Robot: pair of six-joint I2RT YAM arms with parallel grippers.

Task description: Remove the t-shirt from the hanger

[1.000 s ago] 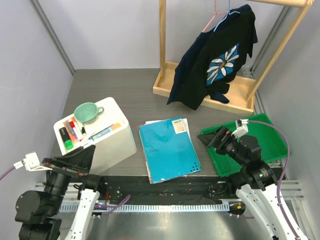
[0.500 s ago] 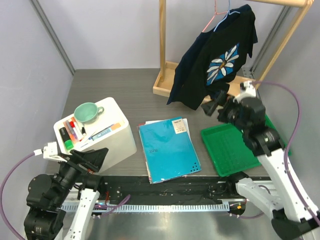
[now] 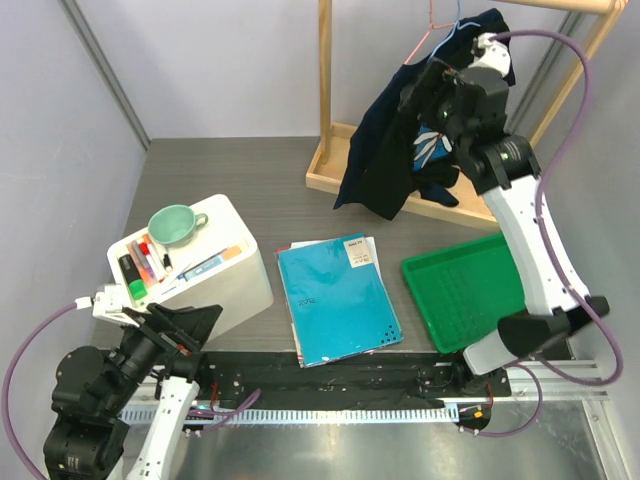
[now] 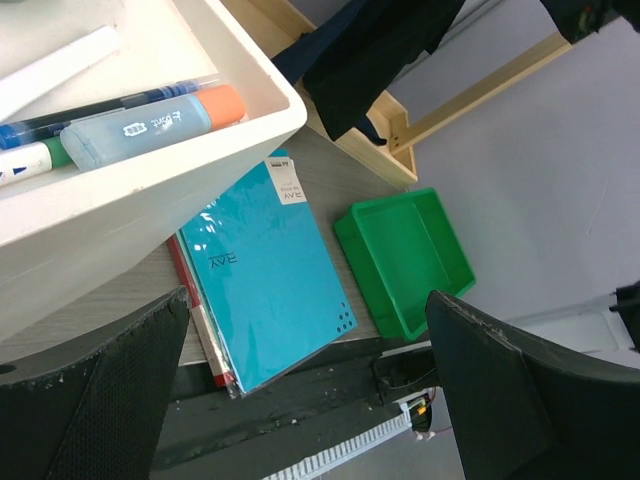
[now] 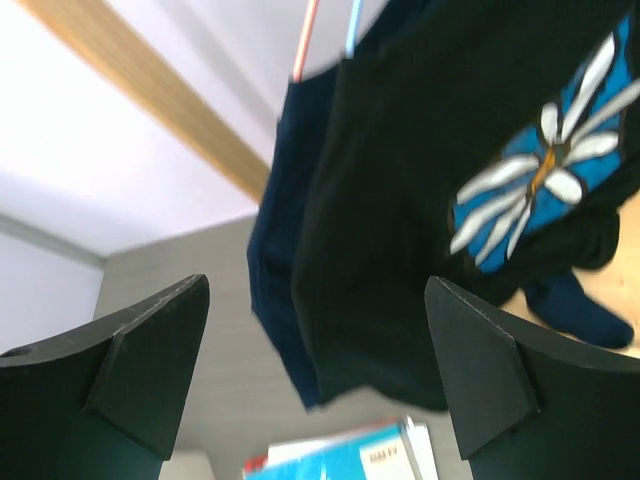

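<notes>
Right gripper (image 5: 315,300) high, facing shirt (image 5: 400,170) on hanger (image 3: 437,22), jaws apart. Left gripper (image 4: 308,300) low, jaws apart.

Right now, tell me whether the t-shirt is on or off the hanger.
On. The t-shirt hangs from the hanger on the wooden rail, fabric draping down; the right end effector is open.

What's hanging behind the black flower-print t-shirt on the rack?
A navy garment hangs behind the black t-shirt, under a pink hanger wire. The t-shirt's blue hanger shows its neck and parts of its arms; the rest is covered by fabric.
</notes>
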